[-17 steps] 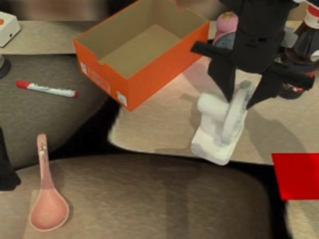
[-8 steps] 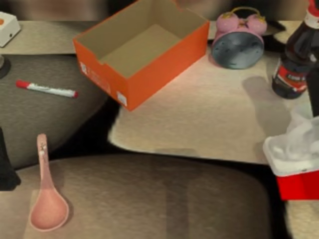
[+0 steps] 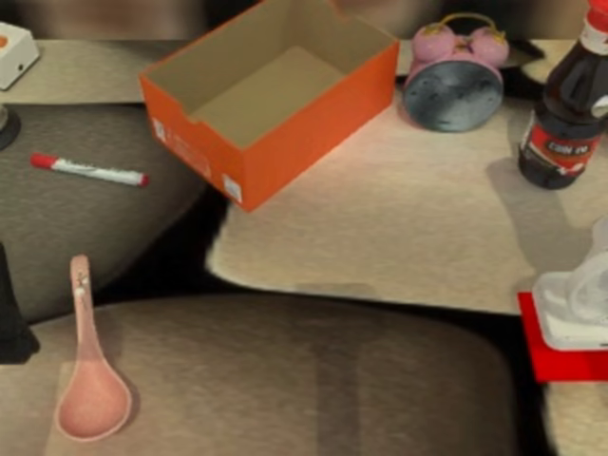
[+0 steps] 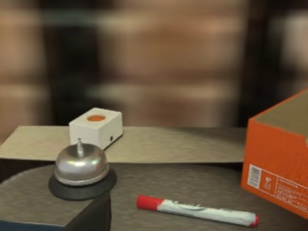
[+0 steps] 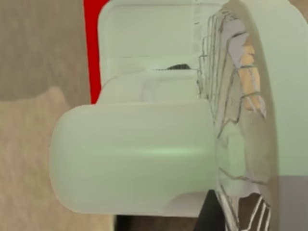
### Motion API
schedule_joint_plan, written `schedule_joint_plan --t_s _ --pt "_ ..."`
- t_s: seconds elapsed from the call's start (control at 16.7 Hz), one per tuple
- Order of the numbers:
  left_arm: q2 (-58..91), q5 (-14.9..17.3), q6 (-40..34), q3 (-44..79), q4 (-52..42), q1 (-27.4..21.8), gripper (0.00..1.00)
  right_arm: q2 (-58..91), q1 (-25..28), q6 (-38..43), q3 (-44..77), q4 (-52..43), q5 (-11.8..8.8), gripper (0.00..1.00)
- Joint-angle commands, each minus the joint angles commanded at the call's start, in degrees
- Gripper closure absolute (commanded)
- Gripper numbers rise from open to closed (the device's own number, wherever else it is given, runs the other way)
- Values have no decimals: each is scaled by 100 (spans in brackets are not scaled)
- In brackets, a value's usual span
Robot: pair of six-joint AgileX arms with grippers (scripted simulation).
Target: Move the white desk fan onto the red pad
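The white desk fan (image 3: 572, 306) stands at the table's right edge with its blocky base on the red pad (image 3: 559, 366). In the right wrist view the fan (image 5: 139, 154) fills the picture, motor housing and disc head close up, with a strip of the red pad (image 5: 90, 53) beside its base. My right gripper (image 5: 202, 221) is shut on the fan; only a dark finger (image 5: 209, 214) shows against the disc. This gripper is out of the top view. My left arm (image 3: 9, 323) is parked at the left edge.
An open orange box (image 3: 271, 95) sits at the back centre, with a pink alarm clock (image 3: 454, 81) and a dark bottle (image 3: 565, 123) to its right. A red-capped marker (image 3: 90, 169), pink spoon (image 3: 90, 380), small white box (image 3: 14, 52) and bell (image 4: 81, 166) lie on the left.
The fan went from the table's middle to the right edge and came down onto the red pad. The right arm passed out of the top view.
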Motion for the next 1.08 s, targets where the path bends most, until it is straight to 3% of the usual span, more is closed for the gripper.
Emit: schedule_joint_plan --t_s 0.6,1.08 --pt "0 0 0 0 0 0 0 72 -40 -9 -710 802 1 100" --pt "0 0 0 0 0 0 0 72 -40 -9 -710 802 1 40"
